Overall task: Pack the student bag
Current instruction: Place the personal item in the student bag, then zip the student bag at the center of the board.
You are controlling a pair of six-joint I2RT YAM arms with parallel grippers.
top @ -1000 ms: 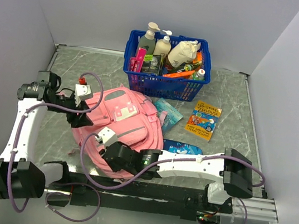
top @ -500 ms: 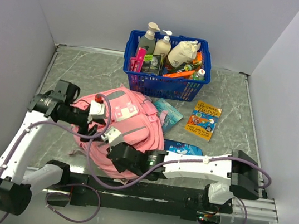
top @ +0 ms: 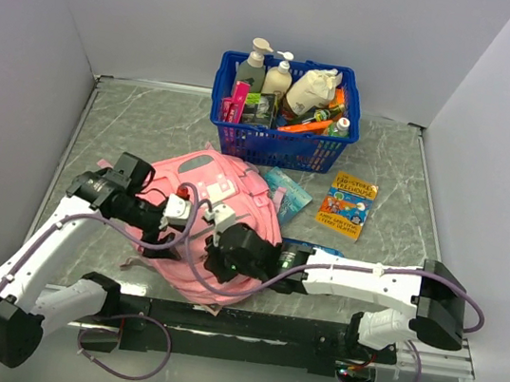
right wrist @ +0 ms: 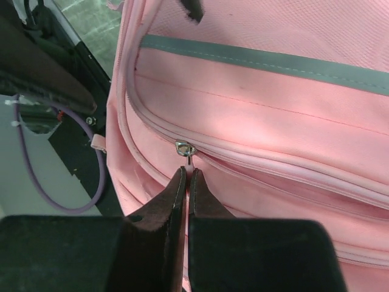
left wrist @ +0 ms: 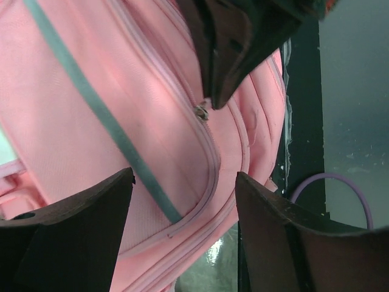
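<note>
Right gripper [right wrist: 187,174] has moved up the bag [top: 242,184] from its near edge and now pinches the zip pull [right wrist: 185,149]. Left gripper [left wrist: 182,182] has swung in from the side and hangs spread over the pink fabric, holding nothing. We see the bag lying on the surface [top: 393,164] by the arm bases, zip partly open; we judge opening it further comes next.

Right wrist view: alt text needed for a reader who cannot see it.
The right pincer is shut on the metal zip pull of the pink student bag, which fills most of the frame. A grey strip crosses the fabric above it.
</note>
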